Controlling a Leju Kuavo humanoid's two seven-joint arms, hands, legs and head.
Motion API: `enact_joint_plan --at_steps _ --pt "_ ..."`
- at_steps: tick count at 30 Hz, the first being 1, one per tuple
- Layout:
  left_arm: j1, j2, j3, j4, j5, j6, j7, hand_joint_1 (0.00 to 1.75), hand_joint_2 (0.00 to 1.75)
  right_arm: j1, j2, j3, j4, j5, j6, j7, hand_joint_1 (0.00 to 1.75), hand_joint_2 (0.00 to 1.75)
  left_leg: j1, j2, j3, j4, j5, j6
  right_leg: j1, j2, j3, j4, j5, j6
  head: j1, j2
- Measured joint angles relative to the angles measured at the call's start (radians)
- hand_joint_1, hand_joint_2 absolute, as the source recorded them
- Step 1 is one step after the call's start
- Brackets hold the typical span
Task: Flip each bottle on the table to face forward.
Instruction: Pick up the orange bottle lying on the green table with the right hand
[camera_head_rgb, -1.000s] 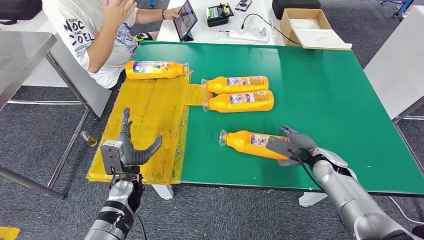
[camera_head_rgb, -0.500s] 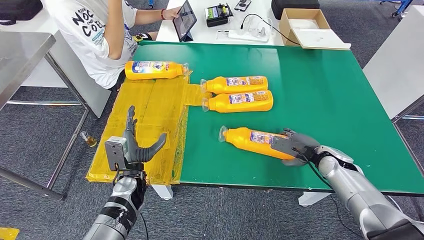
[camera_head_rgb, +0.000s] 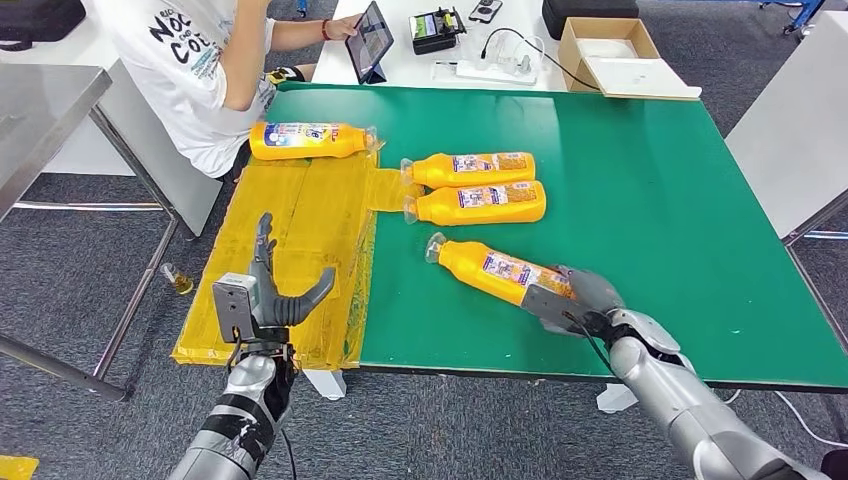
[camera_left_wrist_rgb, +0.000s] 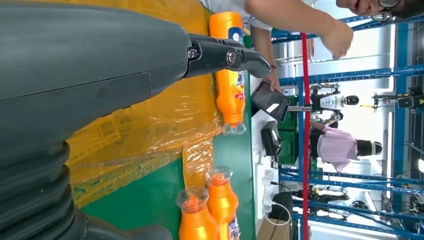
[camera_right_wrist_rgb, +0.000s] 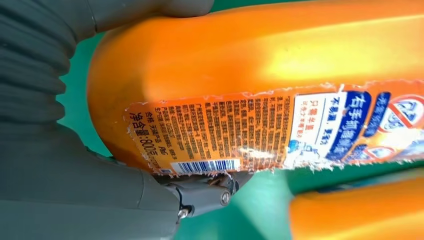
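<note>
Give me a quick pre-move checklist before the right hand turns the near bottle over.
1. Right hand grips the near bottle at its base: ok.
2. Barcode label side up, so this bottle is not flipped: not ok.
3. Room beside the bottle pair for the cap end: ok.
4. Left hand open, off the table edge: ok.
5. Person away from the near bottle: ok.
6. Grip firm enough to roll it: cannot tell.

Held bottle (camera_right_wrist_rgb: 310, 55) label (camera_right_wrist_rgb: 260, 132) with barcode, "80" by Chinese print, person's shirt (camera_head_rgb: 185, 45) "NO", "CO"
</note>
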Motion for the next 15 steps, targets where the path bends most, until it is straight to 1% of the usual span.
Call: enact_joint_plan --at_steps 3,6,11,13,15 --pt "0.002 -0.003 0.000 0.000 0.000 -0.005 0.002 0.00 1.75 0.054 0.019 -0.040 -0.057 0.018 -0.077 -0.052 1.75 1.75 0.000 0.000 -0.001 0.000 0.000 0.000 0.000 0.000 0.000 0.000 0.000 0.000 0.000 0.000" --pt "0.004 -0.006 0.000 -0.001 0.005 -0.013 0.005 0.00 1.75 0.127 0.049 -0.107 -0.143 0.034 -0.157 -0.095 1.75 1.75 0.000 -0.002 -0.002 0.000 0.000 0.000 0.000 0.000 -0.001 0.000 -0.001 0.000 0.000 0.000" --pt "0.005 -0.012 0.000 -0.001 0.009 -0.015 0.007 0.00 1.75 0.189 0.084 -0.185 -0.237 0.037 -0.198 -0.122 1.75 1.75 0.000 -0.003 -0.003 0.000 0.000 0.000 0.000 -0.001 -0.002 0.000 -0.001 0.000 0.000 0.000" --pt "0.006 -0.012 0.000 -0.001 0.021 -0.021 0.008 0.00 1.75 0.217 0.103 -0.222 -0.280 0.019 -0.254 -0.169 1.75 1.75 0.000 -0.003 -0.004 0.000 0.000 0.000 0.000 -0.001 -0.002 0.000 -0.001 0.000 0.000 0.000" --pt "0.006 -0.012 -0.001 -0.001 0.043 -0.030 0.011 0.00 1.75 0.254 0.135 -0.274 -0.344 -0.007 -0.327 -0.223 1.75 1.75 0.000 -0.003 -0.004 0.000 0.000 0.000 0.000 0.000 -0.002 0.000 -0.001 0.000 0.000 0.000"
